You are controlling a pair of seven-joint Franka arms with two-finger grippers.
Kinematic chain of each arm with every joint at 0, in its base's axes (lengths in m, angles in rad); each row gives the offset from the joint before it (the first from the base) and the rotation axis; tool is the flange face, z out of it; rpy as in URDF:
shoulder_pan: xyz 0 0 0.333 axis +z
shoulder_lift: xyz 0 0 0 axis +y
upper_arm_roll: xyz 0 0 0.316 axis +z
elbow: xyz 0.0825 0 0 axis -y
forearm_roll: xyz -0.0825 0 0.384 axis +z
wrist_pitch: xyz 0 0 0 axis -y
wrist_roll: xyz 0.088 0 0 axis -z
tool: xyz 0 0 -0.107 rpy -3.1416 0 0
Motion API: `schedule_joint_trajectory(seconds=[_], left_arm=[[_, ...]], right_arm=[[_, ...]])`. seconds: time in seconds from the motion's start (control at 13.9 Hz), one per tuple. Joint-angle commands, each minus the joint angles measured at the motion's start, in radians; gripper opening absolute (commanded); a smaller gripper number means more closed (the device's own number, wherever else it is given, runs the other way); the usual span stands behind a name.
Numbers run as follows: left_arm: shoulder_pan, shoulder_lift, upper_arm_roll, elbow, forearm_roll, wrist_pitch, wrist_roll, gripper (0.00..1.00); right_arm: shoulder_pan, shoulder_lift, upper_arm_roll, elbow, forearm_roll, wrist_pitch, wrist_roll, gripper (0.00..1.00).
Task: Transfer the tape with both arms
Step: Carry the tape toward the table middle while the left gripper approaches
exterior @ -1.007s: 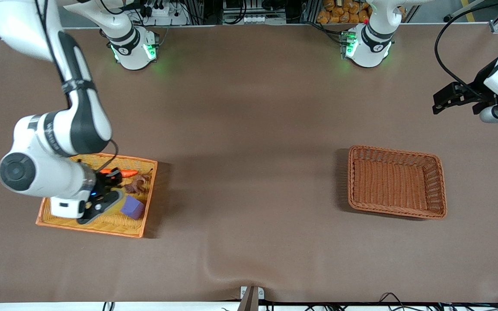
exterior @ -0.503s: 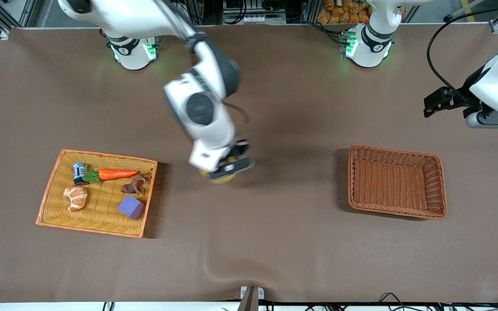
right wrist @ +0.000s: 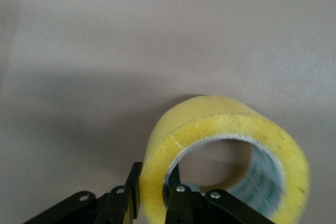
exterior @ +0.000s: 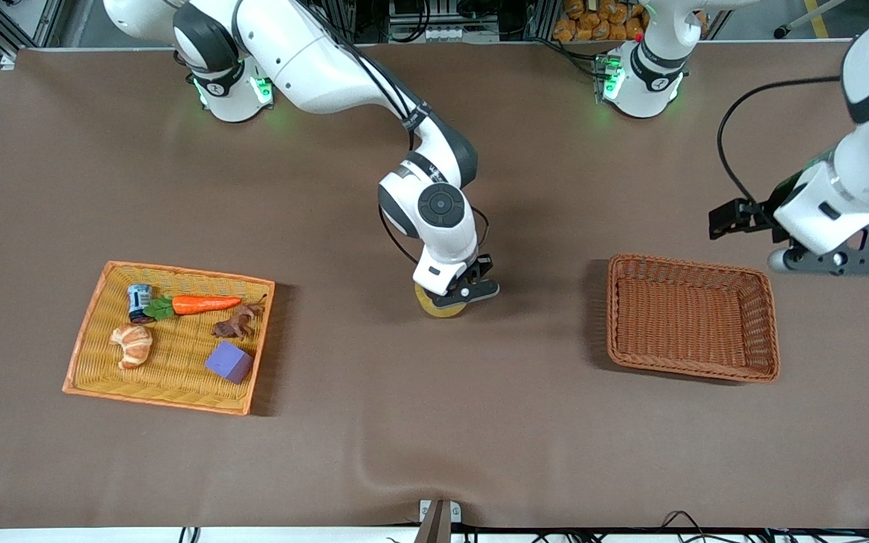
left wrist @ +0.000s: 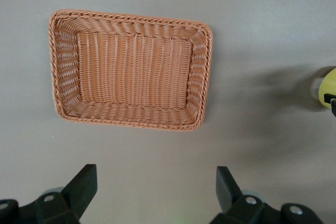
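Tape (exterior: 438, 304) is seen in the front view held low over the middle of the table (exterior: 419, 422), between the orange tray (exterior: 84, 343) at the right arm's end and the brown wicker basket (exterior: 763, 317) at the left arm's end. It is carried by the right gripper (exterior: 459, 292), which hangs at the end of the arm reaching from its base down to mid-table. Whether the roll is touching the cloth cannot be told from this view. The left gripper (exterior: 819, 260) is positioned above the table beside the basket, toward the robots' bases.

In the left wrist view, the left gripper (left wrist: 155, 195) is shown with its fingers spread wide and nothing between them. The basket (left wrist: 131, 69) is seen empty, and a yellow edge of the tape (left wrist: 328, 85) appears at the frame border.

In the right wrist view, the tape (right wrist: 226, 150) is shown gripped through its wall: one finger (right wrist: 191, 195) sits inside the core and the other is pressed against the outer face, so the jaws are closed on the roll.

The step in hand is judged to be placing the roll at mid-table for the second arm. The roll should be lowered until it is fully supported before the jaws are released. The fingers should be withdrawn straight upward so that the roll is not dragged or tipped. It should be left where the left gripper can reach it.
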Motion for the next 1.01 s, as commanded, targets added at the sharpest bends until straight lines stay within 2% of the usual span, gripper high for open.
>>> schedule_joint_trajectory(seconds=[0.0, 0.07, 0.14, 0.29, 0.43, 0.5, 0.65, 0.79, 0.93], left_arm=[[0.0, 0.024, -0.006, 0.007, -0.025, 0.04, -0.011, 1.0], [-0.003, 0.048, -0.011, 0.008, -0.037, 0.063, -0.011, 1.0], [-0.007, 0.065, -0.017, 0.008, -0.051, 0.089, -0.011, 1.0], [-0.035, 0.108, -0.026, 0.008, -0.057, 0.139, -0.028, 1.0], [-0.103, 0.152, -0.034, 0.013, -0.054, 0.192, -0.049, 1.0], [-0.148, 0.177, -0.031, 0.012, -0.049, 0.215, -0.087, 1.0], [-0.211, 0.237, -0.034, 0.01, -0.04, 0.284, -0.211, 1.0], [-0.307, 0.304, -0.034, 0.015, -0.042, 0.359, -0.323, 1.0], [-0.39, 0.379, -0.034, 0.018, -0.048, 0.428, -0.382, 1.0]], right_arm=[[-0.016, -0.037, -0.012, 0.039, 0.01, -0.086, 0.012, 0.84], [-0.053, -0.063, -0.012, 0.041, 0.01, -0.184, -0.004, 0.95], [-0.089, -0.107, -0.01, 0.041, 0.012, -0.276, -0.061, 1.0], [-0.178, -0.21, -0.015, 0.001, 0.012, -0.407, -0.174, 1.0], [-0.284, -0.351, -0.012, -0.156, 0.013, -0.392, -0.182, 1.0], [-0.312, -0.42, -0.02, -0.247, 0.012, -0.361, -0.184, 1.0], [-0.445, -0.546, -0.021, -0.402, 0.012, -0.268, -0.23, 1.0], [-0.514, -0.62, -0.027, -0.442, 0.012, -0.281, -0.335, 1.0], [-0.594, -0.683, -0.03, -0.446, 0.001, -0.387, -0.362, 1.0]])
